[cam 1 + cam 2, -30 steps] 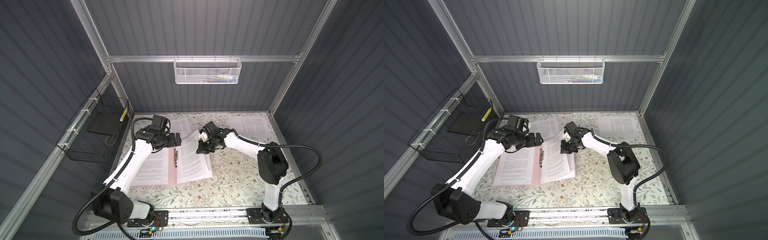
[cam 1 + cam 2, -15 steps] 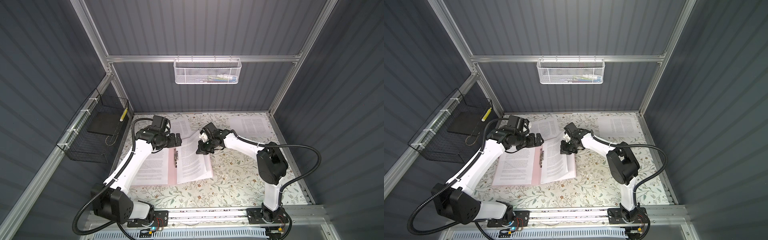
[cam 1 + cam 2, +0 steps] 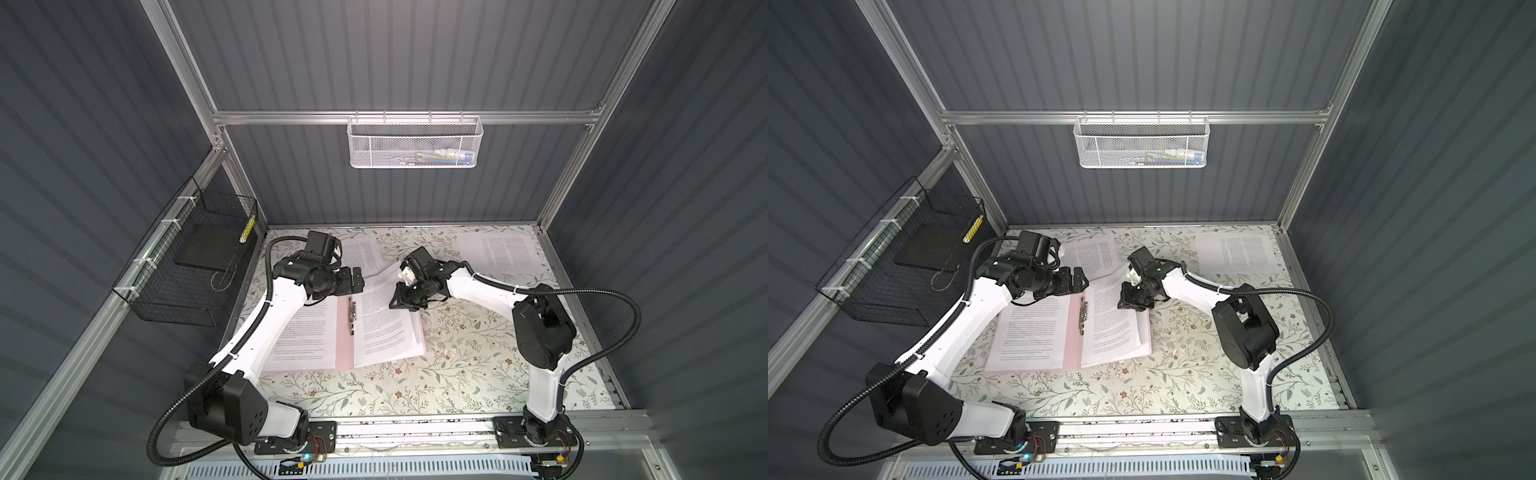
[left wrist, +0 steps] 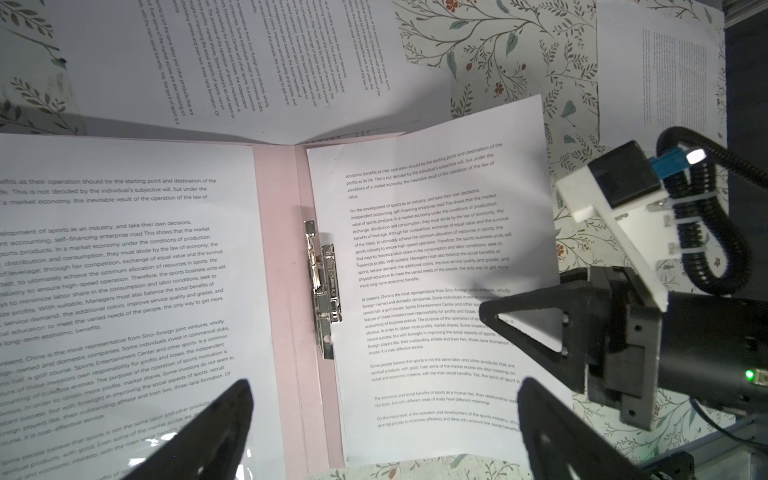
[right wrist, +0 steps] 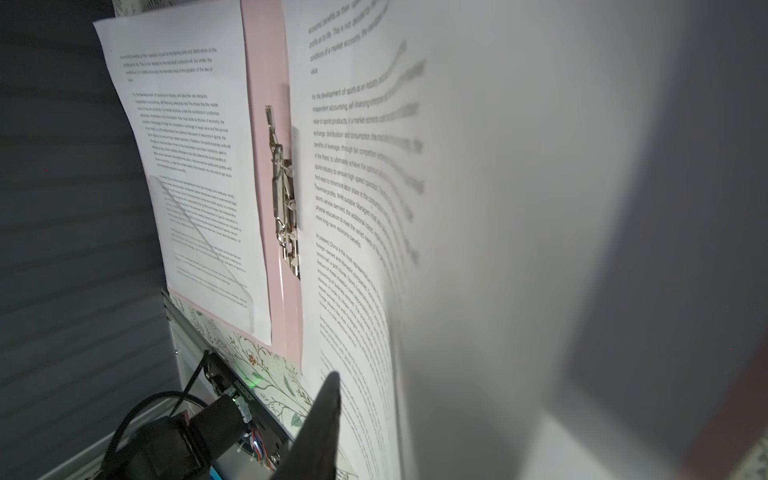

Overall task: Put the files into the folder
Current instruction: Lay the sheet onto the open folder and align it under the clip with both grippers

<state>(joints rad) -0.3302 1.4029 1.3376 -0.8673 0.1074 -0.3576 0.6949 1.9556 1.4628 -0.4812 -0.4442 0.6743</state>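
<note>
The right gripper [image 3: 400, 301] has dipped slightly, mid-frame, over the folder's [image 3: 344, 353] right sheet [image 3: 386, 332]; its grip I cannot tell. The left gripper [image 3: 357, 279] hovers wide open to its left.

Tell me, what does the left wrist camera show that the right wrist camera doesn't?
Only the left wrist view: the right arm's black fingers at the edge of the right-hand white printed paper sheet, and two more loose sheets on the floral tablecloth. Only the right wrist view: that right-hand sheet curving up close to the lens, blurred. Both: that sheet, the open pale pink folder, its metal spine clip, and the left-hand printed sheet.
</note>
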